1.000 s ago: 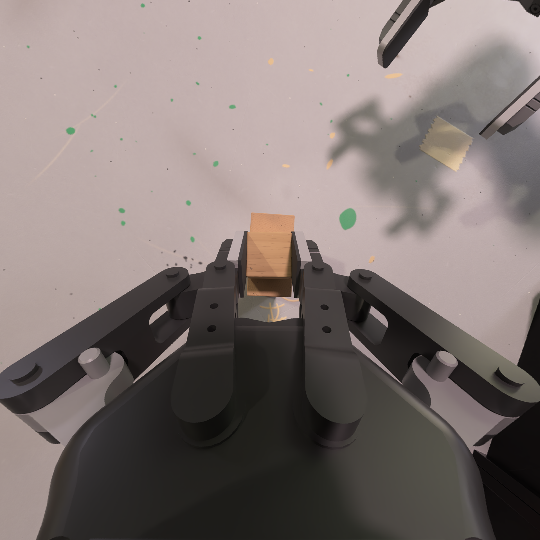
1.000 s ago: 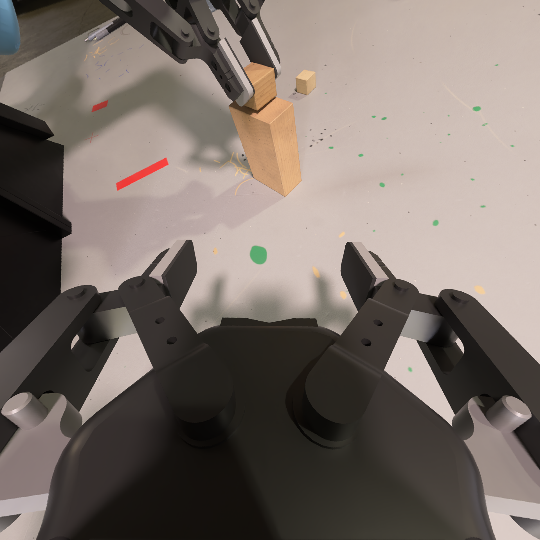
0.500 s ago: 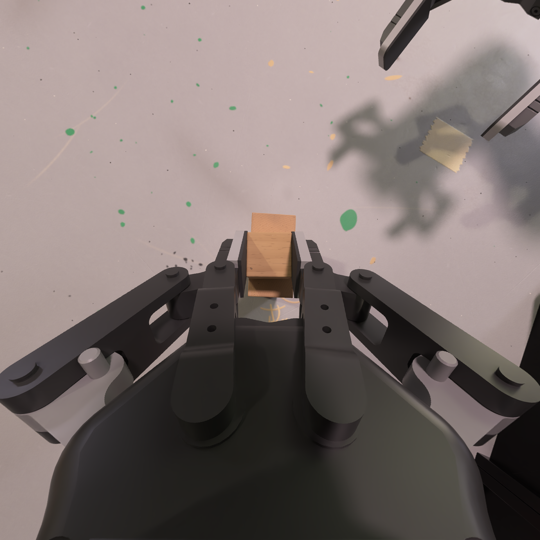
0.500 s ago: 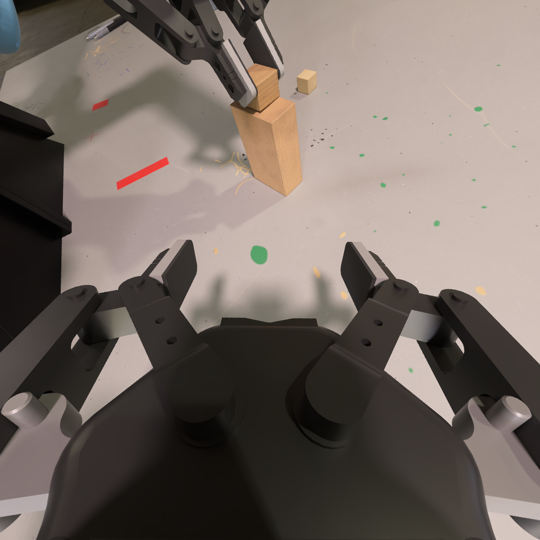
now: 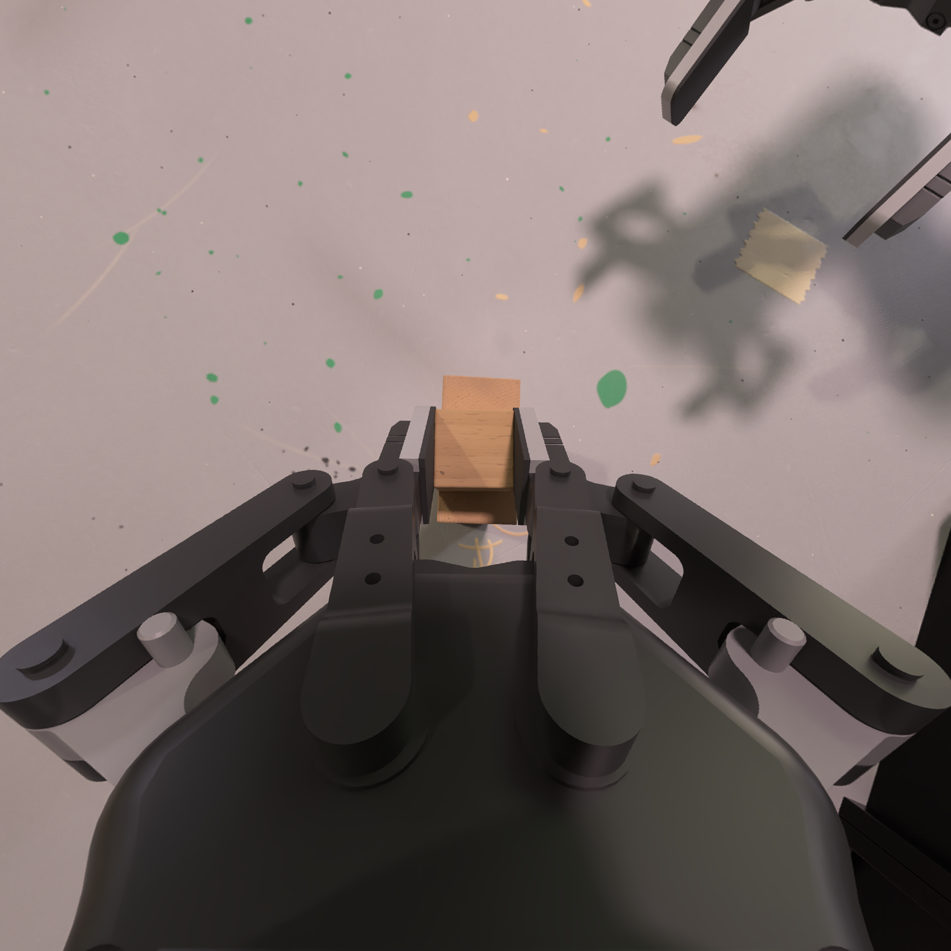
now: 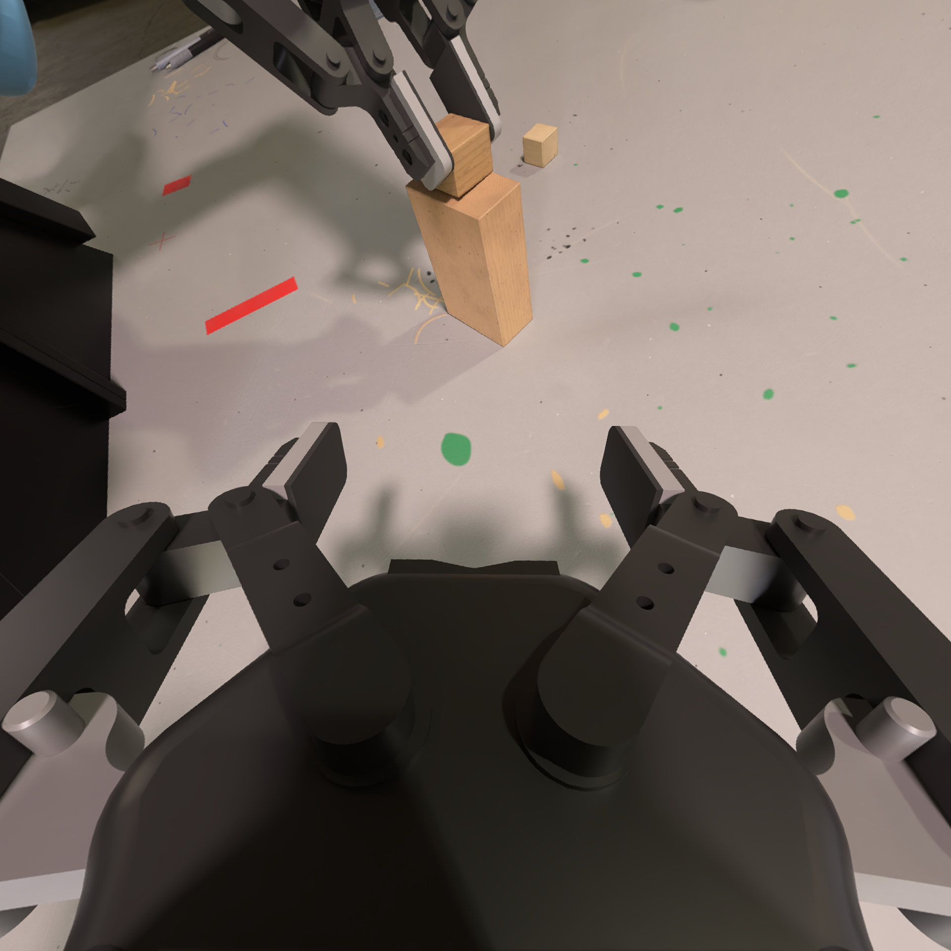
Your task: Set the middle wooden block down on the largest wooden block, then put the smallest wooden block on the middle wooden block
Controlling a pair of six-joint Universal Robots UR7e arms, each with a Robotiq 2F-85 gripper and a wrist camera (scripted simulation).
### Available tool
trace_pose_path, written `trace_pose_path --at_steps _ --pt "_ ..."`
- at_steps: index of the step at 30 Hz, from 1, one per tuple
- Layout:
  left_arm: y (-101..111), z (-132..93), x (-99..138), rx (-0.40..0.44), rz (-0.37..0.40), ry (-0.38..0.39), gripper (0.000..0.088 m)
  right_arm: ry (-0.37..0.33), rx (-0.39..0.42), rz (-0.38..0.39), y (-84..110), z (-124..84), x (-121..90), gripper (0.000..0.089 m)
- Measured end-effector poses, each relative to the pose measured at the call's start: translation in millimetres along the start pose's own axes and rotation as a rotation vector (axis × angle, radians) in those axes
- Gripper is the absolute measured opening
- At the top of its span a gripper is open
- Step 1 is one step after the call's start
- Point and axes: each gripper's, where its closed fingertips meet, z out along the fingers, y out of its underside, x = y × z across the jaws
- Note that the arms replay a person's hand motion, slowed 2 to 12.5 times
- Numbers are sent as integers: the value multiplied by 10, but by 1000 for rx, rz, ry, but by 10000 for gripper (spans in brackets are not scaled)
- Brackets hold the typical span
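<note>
My left gripper [image 5: 473, 418] is shut on the middle wooden block [image 5: 473, 447], a small cube. In the right wrist view the left gripper [image 6: 465, 172] holds that cube [image 6: 468, 152] at the top of the largest wooden block [image 6: 478, 257], a tall upright block; I cannot tell if they touch. The largest block's top [image 5: 481, 393] shows just beyond the cube. The smallest wooden block [image 6: 540, 145] sits on the table just right of and behind the tall block. My right gripper [image 6: 471, 437] is open and empty, hovering in front of the tall block; it also shows in the left wrist view [image 5: 764, 175].
A black box [image 6: 51, 360] stands at the left edge. Two red tape strips [image 6: 250, 305] and a pen [image 6: 185, 49] lie to the left of the blocks. A tan tape patch [image 5: 782, 257] lies under my right gripper. The table is paint-speckled.
Almost nothing. My left gripper stays shut on the cube at the tall block's top. The right gripper's view has drifted very slightly.
</note>
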Motion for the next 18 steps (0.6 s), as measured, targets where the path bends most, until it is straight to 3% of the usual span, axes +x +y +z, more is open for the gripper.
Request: trace_pose_path --at_steps 18 --pt "-10 2 12 0 11 6 258 0 -4 -2 4 8 -5 851"
